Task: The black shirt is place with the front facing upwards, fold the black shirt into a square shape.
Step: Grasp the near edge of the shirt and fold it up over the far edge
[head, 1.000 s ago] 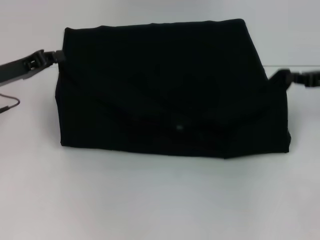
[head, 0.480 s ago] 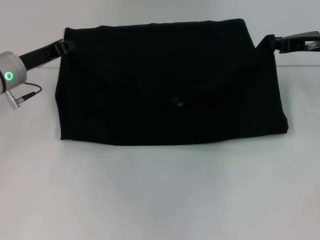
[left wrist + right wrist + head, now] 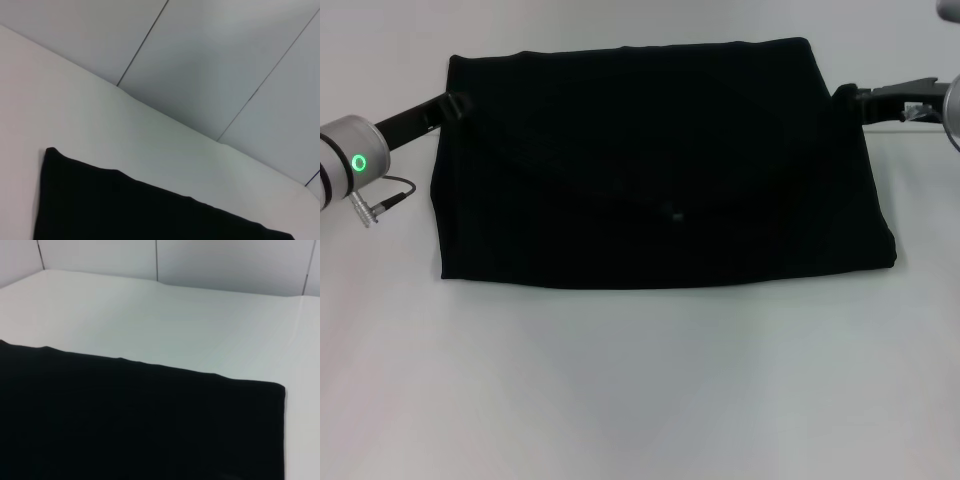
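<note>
The black shirt (image 3: 660,170) lies on the white table (image 3: 640,390) as a wide folded rectangle, its upper layer held up by both grippers, with no lettering showing. My left gripper (image 3: 458,101) touches the shirt's far left corner, and its arm reaches in from the left. Across the cloth, my right gripper (image 3: 844,96) sits at the far right corner, where the cloth bunches a little. The left wrist view shows only a corner of the black shirt (image 3: 150,210) on the table. A flat stretch of the black shirt (image 3: 140,420) and its far edge fill the right wrist view. Neither wrist view shows fingers.
A cable and plug (image 3: 375,203) hang from the left arm's wrist just left of the shirt. A panelled wall (image 3: 225,60) rises behind the table's far edge. Bare table surface lies in front of the shirt.
The raised, sagging fold of the shirt has been carried back and is still held up. Both grippers moved toward the far corners, and the left arm's wrist came into view.
</note>
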`<state>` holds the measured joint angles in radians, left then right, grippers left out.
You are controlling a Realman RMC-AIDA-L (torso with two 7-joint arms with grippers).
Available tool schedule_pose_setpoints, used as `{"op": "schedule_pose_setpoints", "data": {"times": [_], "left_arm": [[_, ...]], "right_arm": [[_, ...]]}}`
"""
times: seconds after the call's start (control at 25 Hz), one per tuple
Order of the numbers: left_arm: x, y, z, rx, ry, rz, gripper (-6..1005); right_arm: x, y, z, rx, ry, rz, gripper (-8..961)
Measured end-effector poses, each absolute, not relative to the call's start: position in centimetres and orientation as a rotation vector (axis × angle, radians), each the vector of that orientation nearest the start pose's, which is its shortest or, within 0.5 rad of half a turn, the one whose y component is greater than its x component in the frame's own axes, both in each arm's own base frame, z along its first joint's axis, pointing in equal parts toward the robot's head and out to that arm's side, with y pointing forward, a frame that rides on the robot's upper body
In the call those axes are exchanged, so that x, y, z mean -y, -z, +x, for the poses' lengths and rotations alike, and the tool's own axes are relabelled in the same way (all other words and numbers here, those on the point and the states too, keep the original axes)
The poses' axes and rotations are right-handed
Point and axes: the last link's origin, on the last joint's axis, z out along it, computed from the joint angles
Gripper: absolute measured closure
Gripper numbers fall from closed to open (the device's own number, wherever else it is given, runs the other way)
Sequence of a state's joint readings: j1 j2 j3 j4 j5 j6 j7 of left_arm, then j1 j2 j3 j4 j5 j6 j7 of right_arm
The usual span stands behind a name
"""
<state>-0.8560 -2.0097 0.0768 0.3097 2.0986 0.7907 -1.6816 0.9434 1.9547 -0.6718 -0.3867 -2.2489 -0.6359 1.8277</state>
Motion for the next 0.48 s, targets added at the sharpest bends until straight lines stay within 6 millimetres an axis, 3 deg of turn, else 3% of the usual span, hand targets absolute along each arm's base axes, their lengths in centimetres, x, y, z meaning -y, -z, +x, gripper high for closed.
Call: {"op": "schedule_pose_setpoints", "data": {"times": [0.48], "left_arm": [[-45.7, -2.1, -27.5, 1.296, 0.784, -1.799, 869]], "right_arm": [[-49.0, -2.1, 24.2, -0.839, -0.177, -2.102, 860]]}}
